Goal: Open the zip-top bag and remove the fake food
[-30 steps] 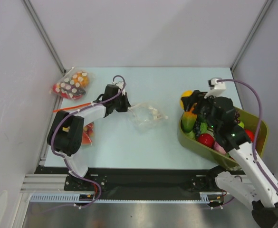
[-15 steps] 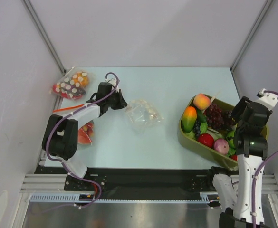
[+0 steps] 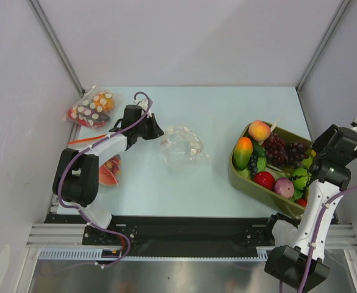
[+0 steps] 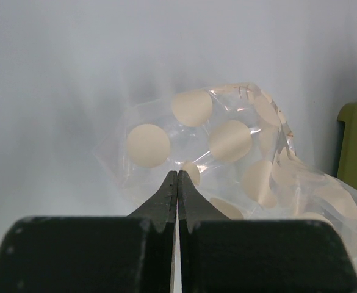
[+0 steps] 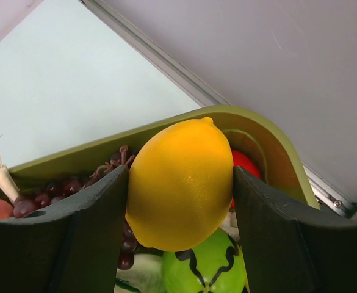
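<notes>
The zip-top bag point(image 3: 181, 146), clear with white dots, lies crumpled and empty at mid table; it fills the left wrist view point(image 4: 227, 152). My left gripper point(image 3: 153, 130) is shut at the bag's left edge point(image 4: 177, 174) and seems to pinch it. My right gripper point(image 3: 335, 148) is shut on a yellow lemon point(image 5: 181, 183) and holds it just above the right end of the olive bin point(image 3: 245, 182). In the bin lie a peach point(image 3: 259, 130), purple grapes point(image 3: 277, 146), an orange-yellow fruit point(image 3: 243, 151) and a green piece point(image 3: 299, 179).
A dotted bag showing red and orange point(image 3: 91, 108) sits at the back left corner. A clear bag with an orange-red strip point(image 3: 108, 172) lies at the left edge under my left arm. Grey walls close the table at the back and sides.
My right arm swung from the bin's left end to its right side, carrying the lemon. My left gripper barely moved and the bag stayed at mid table.
</notes>
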Robot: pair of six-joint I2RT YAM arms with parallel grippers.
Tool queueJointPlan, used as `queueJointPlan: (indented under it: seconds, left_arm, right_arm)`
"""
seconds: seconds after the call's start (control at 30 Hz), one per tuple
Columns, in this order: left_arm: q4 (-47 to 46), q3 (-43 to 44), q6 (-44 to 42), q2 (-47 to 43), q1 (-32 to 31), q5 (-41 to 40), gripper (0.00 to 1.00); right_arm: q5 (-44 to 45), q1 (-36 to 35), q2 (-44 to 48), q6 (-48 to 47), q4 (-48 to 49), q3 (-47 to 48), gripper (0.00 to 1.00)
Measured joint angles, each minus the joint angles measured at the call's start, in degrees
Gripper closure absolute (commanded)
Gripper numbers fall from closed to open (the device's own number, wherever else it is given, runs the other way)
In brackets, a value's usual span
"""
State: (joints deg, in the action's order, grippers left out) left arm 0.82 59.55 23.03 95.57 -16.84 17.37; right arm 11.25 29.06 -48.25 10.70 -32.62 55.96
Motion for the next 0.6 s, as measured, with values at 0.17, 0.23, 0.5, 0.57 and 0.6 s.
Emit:
queueJointPlan:
  seconds: [0.17,0.23,0.5,0.57,0.6]
  left_arm:
    - [-0.31,0.00,0.00,0.00,0.22,0.04,1.00]
    - [-0.31,0.00,-0.02,0.00,0.22,0.04,1.00]
    - [-0.28,0.00,-0.02,0.00,0.22,0.04,1.00]
    - [-0.28,0.00,-0.04,0.00,0.22,0.02,1.00]
    - [-0.26,0.00,-0.04,0.00,0.22,0.02,1.00]
  right_arm:
    - [-0.66,1.57,-1.42,1.11,0.79,-0.11,0.24]
    - [-0.81,1.70,-1.88,1.55,0.76,-0.13,0.10]
    - [-1.05,1.75,-1.75,1.75,0.79,-0.13,0.00]
    - [-1.09,1.75,-1.33,1.77,0.76,-0.13,0.00]
    - [-1.46,1.81,-0.92,1.79,0.76,-0.13,0.00]
